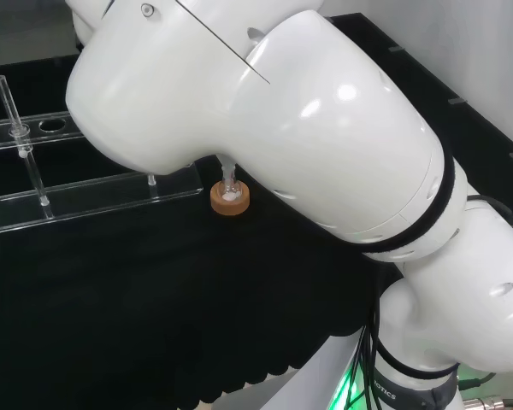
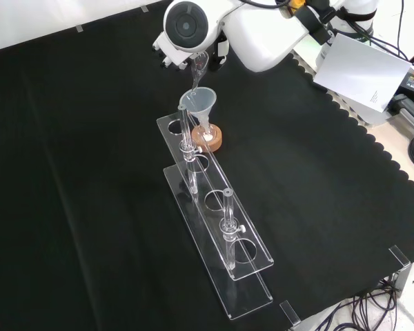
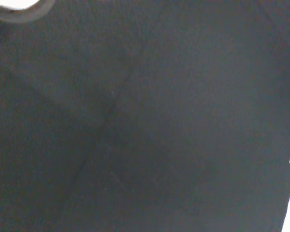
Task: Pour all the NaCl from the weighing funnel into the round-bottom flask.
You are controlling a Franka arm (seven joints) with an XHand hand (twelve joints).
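I see the flask (image 2: pixel 208 135) on its cork ring (image 2: pixel 214 141) beside the rack (image 2: pixel 214 207), a funnel (image 2: pixel 199 103) in its neck; the weighing funnel (image 2: pixel 199 65) tilts above. The hand holds the weighing funnel.

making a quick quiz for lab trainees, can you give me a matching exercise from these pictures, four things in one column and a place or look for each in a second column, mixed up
Things:
1. cork ring
2. funnel
3. clear rack
4. weighing funnel

Descriptions:
A. long, with round holes, standing on upright clear posts
B. tilted, just above the cone's mouth in the front view
C. tan, lying on the black cloth under the flask
D. clear cone standing in the flask's neck

Pairs: 1-C, 2-D, 3-A, 4-B
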